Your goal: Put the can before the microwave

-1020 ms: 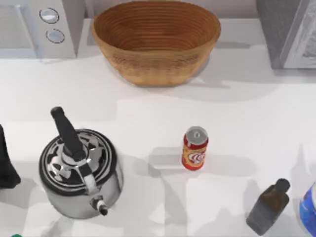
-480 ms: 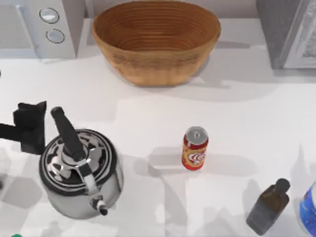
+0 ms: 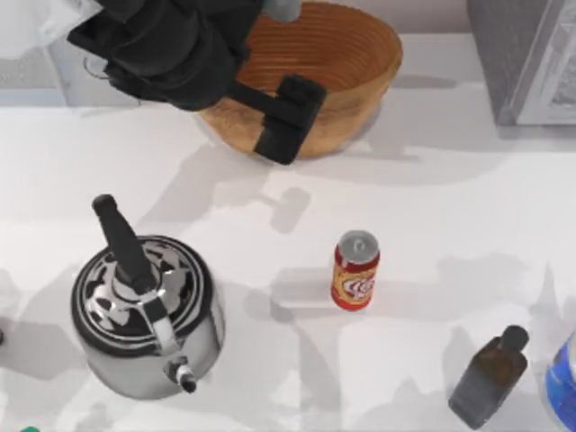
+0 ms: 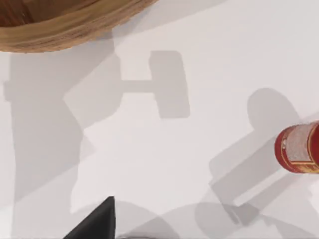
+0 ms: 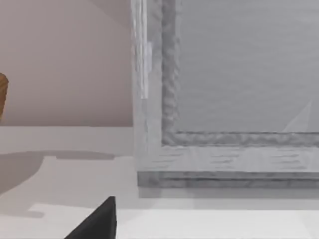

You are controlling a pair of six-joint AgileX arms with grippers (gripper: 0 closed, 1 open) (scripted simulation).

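Since half a second ago the left gripper (image 3: 286, 121) has swung from beside the kettle (image 3: 144, 315) up over the near rim of the basket (image 3: 360, 63); whether its fingers are spread cannot be told. Nothing is held. Nearer the camera than the basket and apart from that gripper, the can (image 3: 355, 271) stands upright, long axis vertical, silver top up, logo facing forward. Arm hides most of the microwave (image 3: 22, 63).

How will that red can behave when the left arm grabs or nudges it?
The can stands upright, narrow and tall for its base, so a high nudge would probably tip it. Its round body would likely roll once down. The glossy wall looks smooth, possibly slippery. The left tool hangs over the basket, apart from it.
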